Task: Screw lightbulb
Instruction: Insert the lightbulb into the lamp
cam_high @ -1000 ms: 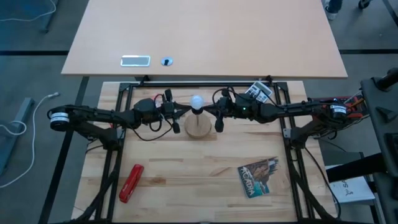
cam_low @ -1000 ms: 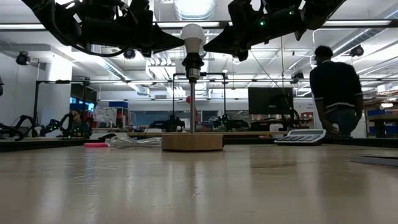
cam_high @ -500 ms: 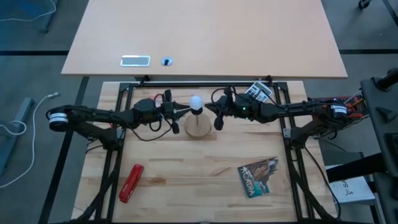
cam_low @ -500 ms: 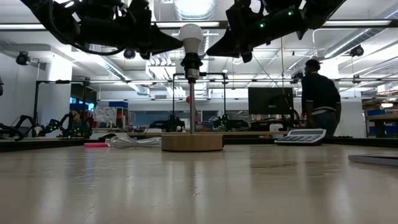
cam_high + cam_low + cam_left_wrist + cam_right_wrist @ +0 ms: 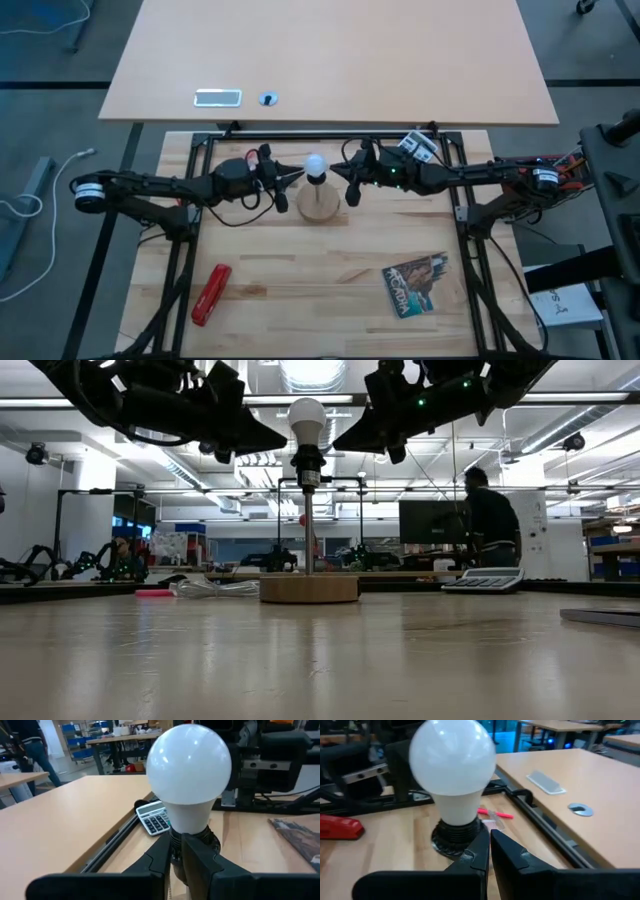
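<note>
The white lightbulb (image 5: pixel 316 163) stands upright in the black socket (image 5: pixel 309 460), which rises on a thin post from the round wooden disc (image 5: pixel 309 589) at the table's middle back. My left gripper (image 5: pixel 284 448) points level at the bulb's neck from the table's left, its fingers (image 5: pixel 195 860) almost together with only a thin slit between them. My right gripper (image 5: pixel 335 446) points at the neck from the right, shut. In the low view a small gap shows between each tip and the neck.
A red stapler-like thing (image 5: pixel 211 294) lies near the front left and a booklet (image 5: pixel 415 283) near the front right. A calculator (image 5: pixel 418 148) sits at the back right, behind my right arm. A see-through wrapper (image 5: pixel 215 588) lies left of the disc. A person walks in the room behind.
My left gripper has turned and tipped a little at the wrist, and its tips now stand slightly farther from the bulb's neck than a second ago. The bulb and disc have stayed where they were. The person in the background has walked leftward.
</note>
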Available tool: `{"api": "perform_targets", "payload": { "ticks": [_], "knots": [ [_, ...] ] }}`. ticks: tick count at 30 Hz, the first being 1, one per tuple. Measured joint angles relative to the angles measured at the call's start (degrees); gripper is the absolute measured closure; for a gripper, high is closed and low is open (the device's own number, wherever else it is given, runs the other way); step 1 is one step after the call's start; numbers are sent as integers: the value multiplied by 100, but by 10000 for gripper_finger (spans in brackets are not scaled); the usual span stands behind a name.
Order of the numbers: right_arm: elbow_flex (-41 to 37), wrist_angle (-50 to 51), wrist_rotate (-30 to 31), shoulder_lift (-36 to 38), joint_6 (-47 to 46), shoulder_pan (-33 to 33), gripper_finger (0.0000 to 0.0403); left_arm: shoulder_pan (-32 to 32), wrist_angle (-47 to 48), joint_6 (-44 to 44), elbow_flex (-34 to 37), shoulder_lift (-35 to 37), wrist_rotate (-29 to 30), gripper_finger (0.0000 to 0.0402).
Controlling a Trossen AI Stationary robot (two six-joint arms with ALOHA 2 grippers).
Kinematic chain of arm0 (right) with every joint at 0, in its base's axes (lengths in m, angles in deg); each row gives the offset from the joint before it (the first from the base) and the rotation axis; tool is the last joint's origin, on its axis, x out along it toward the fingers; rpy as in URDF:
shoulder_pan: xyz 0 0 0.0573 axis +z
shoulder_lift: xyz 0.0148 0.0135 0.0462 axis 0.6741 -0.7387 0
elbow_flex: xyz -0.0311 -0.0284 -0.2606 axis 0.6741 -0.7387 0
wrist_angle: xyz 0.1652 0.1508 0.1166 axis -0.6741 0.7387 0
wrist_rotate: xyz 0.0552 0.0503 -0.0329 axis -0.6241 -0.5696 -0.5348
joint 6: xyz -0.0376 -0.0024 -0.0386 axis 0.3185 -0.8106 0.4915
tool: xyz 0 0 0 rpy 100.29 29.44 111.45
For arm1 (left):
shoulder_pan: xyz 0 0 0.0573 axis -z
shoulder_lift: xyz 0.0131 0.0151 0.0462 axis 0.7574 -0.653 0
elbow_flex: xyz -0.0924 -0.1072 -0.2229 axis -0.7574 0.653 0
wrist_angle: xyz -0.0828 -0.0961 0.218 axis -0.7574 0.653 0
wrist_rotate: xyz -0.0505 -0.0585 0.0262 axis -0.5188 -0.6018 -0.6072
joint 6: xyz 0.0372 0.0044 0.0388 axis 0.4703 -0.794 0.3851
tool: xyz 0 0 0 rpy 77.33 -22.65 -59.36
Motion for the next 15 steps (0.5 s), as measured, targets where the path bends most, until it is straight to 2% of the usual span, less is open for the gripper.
{"api": "perform_targets", "payload": {
  "ticks": [13,15],
  "knots": [
    [0,-79,-338,0,917,-73,390,0,-234,-442,0,20,16,361],
    [0,-44,-409,0,944,-73,390,0,-240,-580,0,20,226,361]
  ]
}}
